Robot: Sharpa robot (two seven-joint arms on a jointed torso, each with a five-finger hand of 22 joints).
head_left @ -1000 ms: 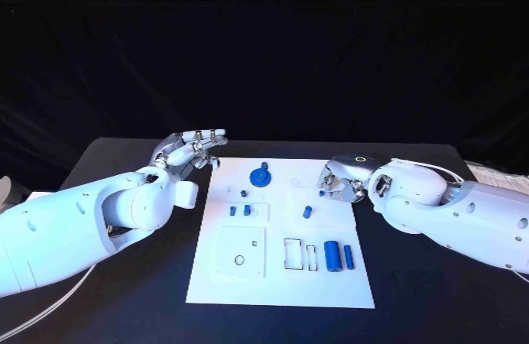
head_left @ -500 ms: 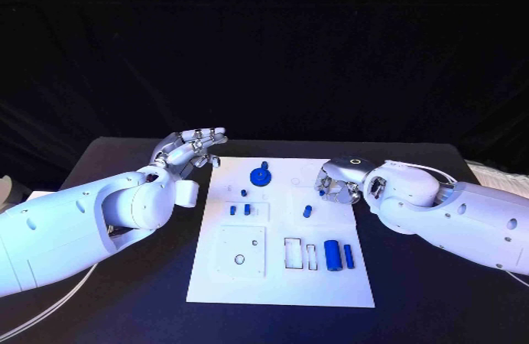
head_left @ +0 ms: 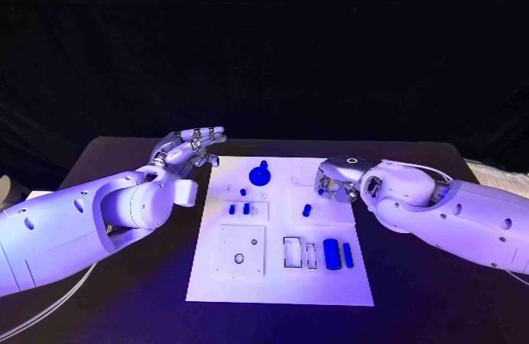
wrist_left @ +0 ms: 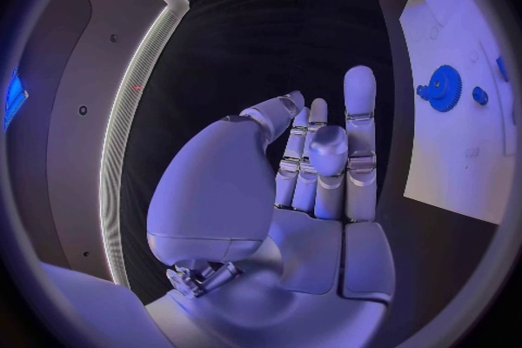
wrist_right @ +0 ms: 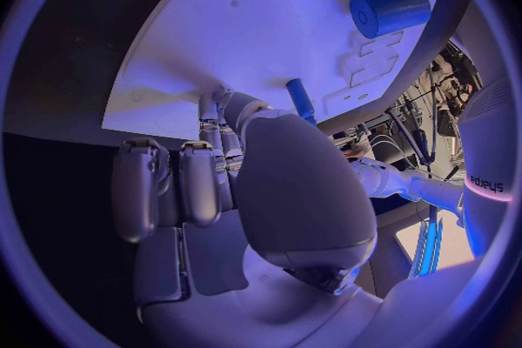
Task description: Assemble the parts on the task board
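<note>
**Assembly barely begun – most parts loose**

Task board sits mid desk. Blue gear at far end, small blue pieces nr centre, two blue cylinders at near right; looks like none seated yet, though hard to judge. Left hand hovers off board's far-left corner, fingers apart, holding nothing. Right hand over board's right edge, fingers curled down nr a small blue peg; can't tell if it grips anything. Est: nearly all left to do.
</note>
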